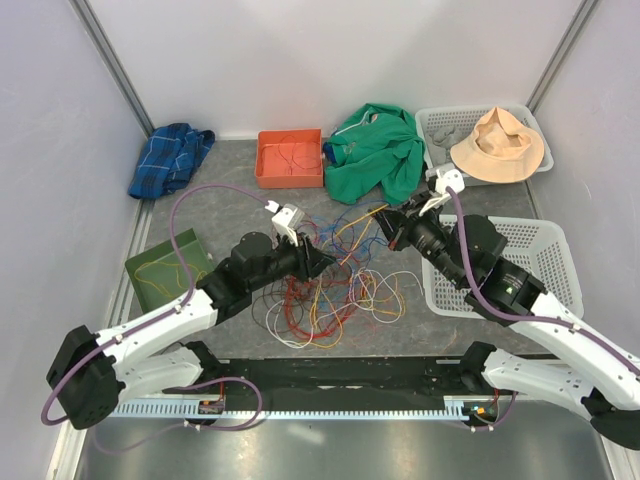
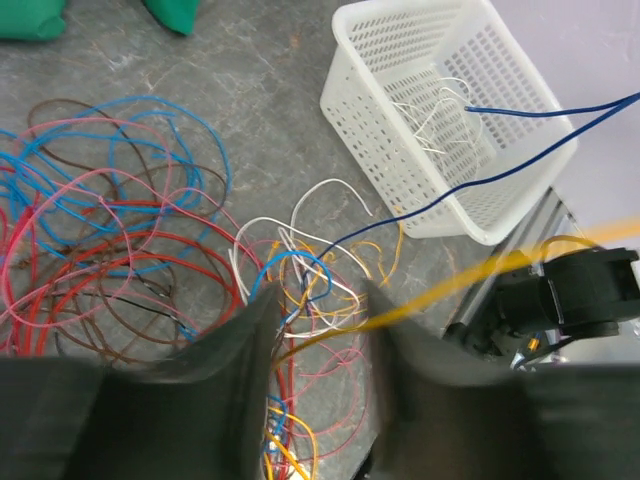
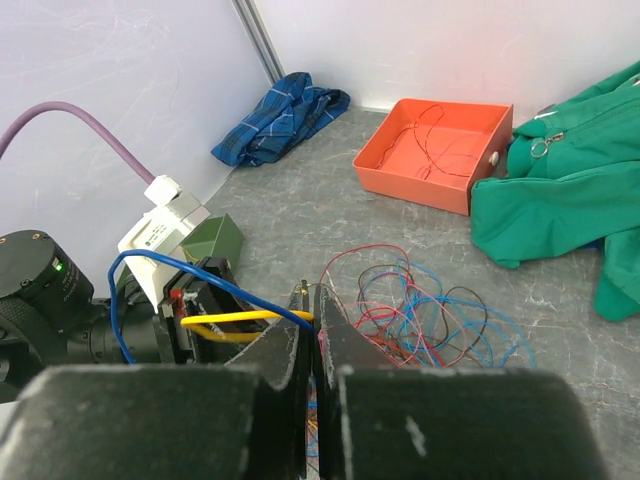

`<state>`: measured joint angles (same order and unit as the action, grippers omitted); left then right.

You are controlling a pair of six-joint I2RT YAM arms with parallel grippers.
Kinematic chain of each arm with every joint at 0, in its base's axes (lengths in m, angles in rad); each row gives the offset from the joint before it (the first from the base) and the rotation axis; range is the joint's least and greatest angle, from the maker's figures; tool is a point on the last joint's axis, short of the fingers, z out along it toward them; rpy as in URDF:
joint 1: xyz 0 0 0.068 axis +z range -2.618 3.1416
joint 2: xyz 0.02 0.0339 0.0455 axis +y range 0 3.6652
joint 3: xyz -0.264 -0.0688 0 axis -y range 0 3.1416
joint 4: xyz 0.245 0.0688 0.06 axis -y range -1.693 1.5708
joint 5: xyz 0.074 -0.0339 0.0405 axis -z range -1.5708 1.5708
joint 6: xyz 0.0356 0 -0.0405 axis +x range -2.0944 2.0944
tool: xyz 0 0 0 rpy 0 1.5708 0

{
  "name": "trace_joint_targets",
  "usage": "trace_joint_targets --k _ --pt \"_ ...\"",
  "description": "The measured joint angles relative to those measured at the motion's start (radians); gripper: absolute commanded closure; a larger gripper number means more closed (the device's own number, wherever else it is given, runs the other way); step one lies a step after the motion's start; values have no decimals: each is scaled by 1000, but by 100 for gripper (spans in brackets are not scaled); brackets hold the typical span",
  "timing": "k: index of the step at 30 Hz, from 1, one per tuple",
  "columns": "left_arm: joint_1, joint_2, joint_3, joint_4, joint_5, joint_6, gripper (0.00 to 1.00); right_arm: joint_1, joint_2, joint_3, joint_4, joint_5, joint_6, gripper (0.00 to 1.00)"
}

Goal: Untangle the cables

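Note:
The cables (image 1: 335, 285) lie in a tangled heap of red, blue, yellow, orange, pink and white wires at the table's middle. They also show in the left wrist view (image 2: 130, 250) and the right wrist view (image 3: 430, 310). My left gripper (image 1: 320, 262) hangs over the heap's left side. Its jaws (image 2: 320, 310) stand apart, and a taut yellow cable (image 2: 480, 275) crosses between them. My right gripper (image 1: 385, 222) is at the heap's far right. It (image 3: 312, 300) is shut on a yellow cable (image 3: 240, 318) and a dark blue cable (image 3: 200, 275), both lifted off the table.
An orange tray (image 1: 290, 158) holding a red wire, a green garment (image 1: 378, 150) and a blue plaid cloth (image 1: 170, 158) lie at the back. A white basket (image 1: 522, 262) with white wires stands right. Another basket (image 1: 440, 125) holds a hat. A green box (image 1: 165, 268) sits left.

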<state>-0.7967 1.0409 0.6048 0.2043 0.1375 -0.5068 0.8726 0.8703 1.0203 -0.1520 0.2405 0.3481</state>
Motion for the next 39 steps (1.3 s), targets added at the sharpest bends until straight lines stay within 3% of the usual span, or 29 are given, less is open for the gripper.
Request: trace_joint_targets --k 1,3,6,7,10,14,20,26,33,39 --pt "0 0 0 1 -5 -2 98 0 -2 0 0 0 0 100" --pt "-1 -2 0 0 -10 -5 98 0 -4 0 0 1 0 97" --pt "-2 -27 6 -41 -30 -5 98 0 -14 -3 -5 5 1 63" --pt "-2 -46 14 -72 -40 -4 98 0 -20 -7 -6 7 2 44" --pt "-2 -101 81 -203 -93 -3 98 0 -40 -35 -17 22 -2 21" --pt "-2 -130 266 -403 -201 16 98 0 -41 -95 -38 39 6 5" --pt "-1 -57 579 -669 -360 64 98 0 81 -120 -129 97 16 2" --pt "-2 56 742 -813 -428 86 98 -2 127 -110 -228 145 31 3" --pt "-2 80 881 -859 -430 109 98 -2 -60 -160 -37 -22 32 7" --pt "-1 90 1044 -840 -419 127 98 -2 -77 -208 90 -95 48 7"
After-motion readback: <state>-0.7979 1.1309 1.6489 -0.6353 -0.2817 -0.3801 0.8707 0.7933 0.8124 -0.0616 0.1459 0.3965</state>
